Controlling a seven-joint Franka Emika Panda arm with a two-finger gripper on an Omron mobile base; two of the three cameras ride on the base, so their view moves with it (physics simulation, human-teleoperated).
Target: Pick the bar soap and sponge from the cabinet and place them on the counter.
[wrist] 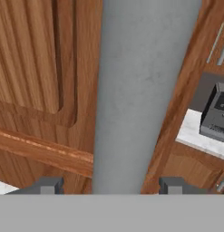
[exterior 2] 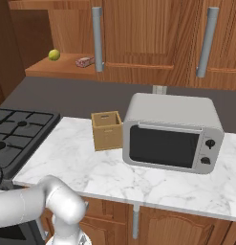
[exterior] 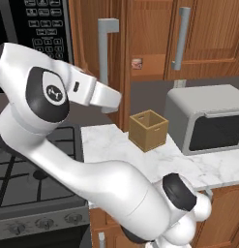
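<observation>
The cabinet (exterior 2: 138,33) has its left door (exterior: 87,38) swung out, baring a wooden shelf (exterior 2: 48,69). On that shelf lies the pinkish bar soap (exterior 2: 84,61), also seen past the door's edge (exterior: 137,63). The sponge is hidden from view. My white hand (exterior: 105,96) reaches up at the open door's long grey handle (exterior: 107,46). In the hand view my gripper (wrist: 111,186) is open, one dark fingertip (wrist: 50,185) on each side of the handle bar (wrist: 140,90), which runs up between them. The white marble counter (exterior 2: 91,167) lies below.
A yellow-green round fruit (exterior 2: 54,55) sits left of the soap. On the counter stand a small open wooden box (exterior: 148,130) and a grey microwave (exterior 2: 172,134). A black gas stovetop (exterior: 24,169) is to the left. Bare marble lies in front of the box.
</observation>
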